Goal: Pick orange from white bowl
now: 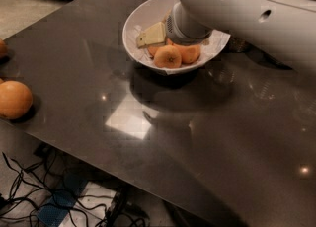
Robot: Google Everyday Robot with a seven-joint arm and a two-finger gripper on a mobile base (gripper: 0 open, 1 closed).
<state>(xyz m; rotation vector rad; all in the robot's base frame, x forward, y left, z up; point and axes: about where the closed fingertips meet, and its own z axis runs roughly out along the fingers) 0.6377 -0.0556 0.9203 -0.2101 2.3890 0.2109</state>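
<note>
The white bowl (132, 29) stands at the far middle of the dark table. It is lined with thin white paper. Two oranges show at its front: one (168, 56) nearest me and one (189, 53) just to its right. My white arm (247, 9) comes in from the upper right and reaches down into the bowl. My gripper (154, 34) is inside the bowl, its beige tip showing just behind and left of the oranges. The arm's wrist hides the rest of the gripper and the back of the bowl.
A loose orange (15, 99) lies on the table near its left edge, and part of another (2, 49) shows at the frame's left border. Tangled cables (29, 191) lie on the floor below the table's front edge.
</note>
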